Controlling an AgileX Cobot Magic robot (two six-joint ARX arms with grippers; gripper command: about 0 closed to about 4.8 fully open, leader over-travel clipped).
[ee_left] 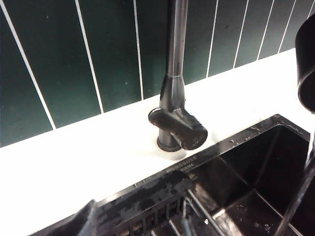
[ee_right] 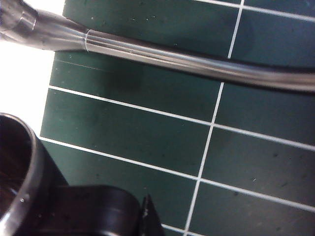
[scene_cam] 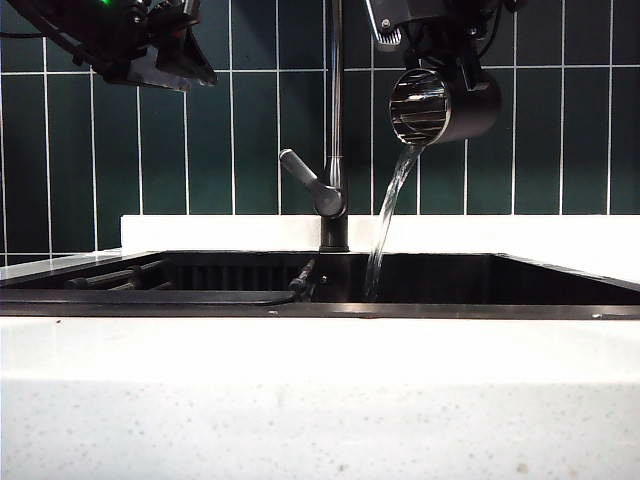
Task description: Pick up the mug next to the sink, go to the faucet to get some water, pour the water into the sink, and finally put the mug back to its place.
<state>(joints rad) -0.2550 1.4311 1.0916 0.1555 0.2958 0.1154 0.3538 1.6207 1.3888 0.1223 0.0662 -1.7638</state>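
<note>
The matte black mug (scene_cam: 445, 105) hangs tipped on its side at the upper right, its silver-lined mouth facing left. My right gripper (scene_cam: 447, 52) is shut on it from above. A clear stream of water (scene_cam: 385, 225) falls from its rim into the dark sink (scene_cam: 320, 310), just right of the faucet (scene_cam: 336, 120). The right wrist view shows the mug (ee_right: 24, 177), its handle (ee_right: 93, 211) and the faucet pipe (ee_right: 197, 61) against green tiles. My left gripper (scene_cam: 170, 60) hangs open and empty at the upper left. Its view shows the faucet (ee_left: 174, 73), the mug's edge (ee_left: 306, 64) and the water (ee_left: 300, 196).
The faucet's grey lever handle (scene_cam: 305, 180) angles up to the left. A dark slatted rack (scene_cam: 130, 278) lies in the sink's left part. White speckled counter (scene_cam: 320, 400) frames the basin, with green tiled wall (scene_cam: 90, 150) behind.
</note>
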